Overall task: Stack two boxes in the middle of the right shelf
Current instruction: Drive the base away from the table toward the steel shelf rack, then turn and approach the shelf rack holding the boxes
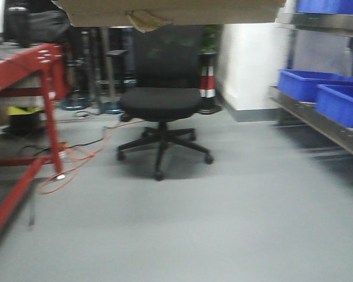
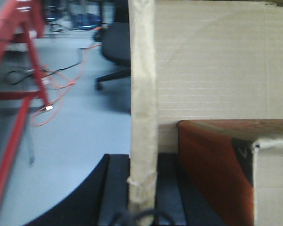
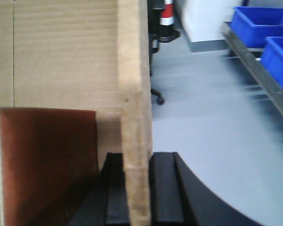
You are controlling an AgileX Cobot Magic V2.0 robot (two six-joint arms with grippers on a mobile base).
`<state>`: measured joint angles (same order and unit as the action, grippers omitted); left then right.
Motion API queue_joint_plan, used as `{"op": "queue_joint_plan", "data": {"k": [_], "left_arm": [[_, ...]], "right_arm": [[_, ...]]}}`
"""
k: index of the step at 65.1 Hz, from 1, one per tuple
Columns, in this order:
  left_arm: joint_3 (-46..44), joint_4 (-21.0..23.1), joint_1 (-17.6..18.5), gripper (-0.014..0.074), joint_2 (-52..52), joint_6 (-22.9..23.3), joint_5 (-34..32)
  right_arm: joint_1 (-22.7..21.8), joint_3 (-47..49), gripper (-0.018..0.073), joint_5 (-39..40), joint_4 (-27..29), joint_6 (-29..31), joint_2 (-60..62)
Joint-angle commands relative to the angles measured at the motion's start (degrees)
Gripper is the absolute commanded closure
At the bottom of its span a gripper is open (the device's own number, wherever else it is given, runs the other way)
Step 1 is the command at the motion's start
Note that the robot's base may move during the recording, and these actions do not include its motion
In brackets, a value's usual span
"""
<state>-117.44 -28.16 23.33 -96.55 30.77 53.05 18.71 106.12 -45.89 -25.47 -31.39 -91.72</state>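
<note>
A brown cardboard box [image 1: 170, 12] hangs at the top of the front view, with only its underside and torn yellowish tape [image 1: 144, 22] showing. My left gripper [image 2: 141, 188] is shut on the box's left wall [image 2: 142, 94], with a black finger on each side. My right gripper [image 3: 137, 188] is shut on the box's right wall [image 3: 134, 94] in the same way. A red-brown item [image 2: 212, 174] lies inside the box and also shows in the right wrist view [image 3: 42, 160]. The steel shelf [image 1: 317, 117] stands at the right, apart from the box. The red-brown item is a second, smaller box.
Two blue bins [image 1: 309, 82] [image 1: 344, 103] sit on the steel shelf level. A black office chair [image 1: 162, 103] stands ahead on the grey floor. A red-framed table [image 1: 23, 76] is at the left, with an orange cable [image 1: 76, 164] beside it. A red-white post [image 1: 207, 79] and a white pillar [image 1: 250, 59] are behind.
</note>
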Motion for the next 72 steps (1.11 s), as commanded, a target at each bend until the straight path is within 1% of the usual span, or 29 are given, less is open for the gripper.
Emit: {"op": "queue_joint_plan", "data": {"k": [1, 72], "left_arm": [[-0.6, -0.7, -0.4, 0.0708, 0.6, 0.5, -1.8], [-0.6, -0.7, -0.4, 0.0708, 0.6, 0.5, -1.8]], "right_arm": [[-0.3, 0.7, 0.0713, 4.1, -1.8, -0.2, 1.1], [-0.3, 0.7, 0.0713, 5.3, -1.8, -0.2, 1.1]]}}
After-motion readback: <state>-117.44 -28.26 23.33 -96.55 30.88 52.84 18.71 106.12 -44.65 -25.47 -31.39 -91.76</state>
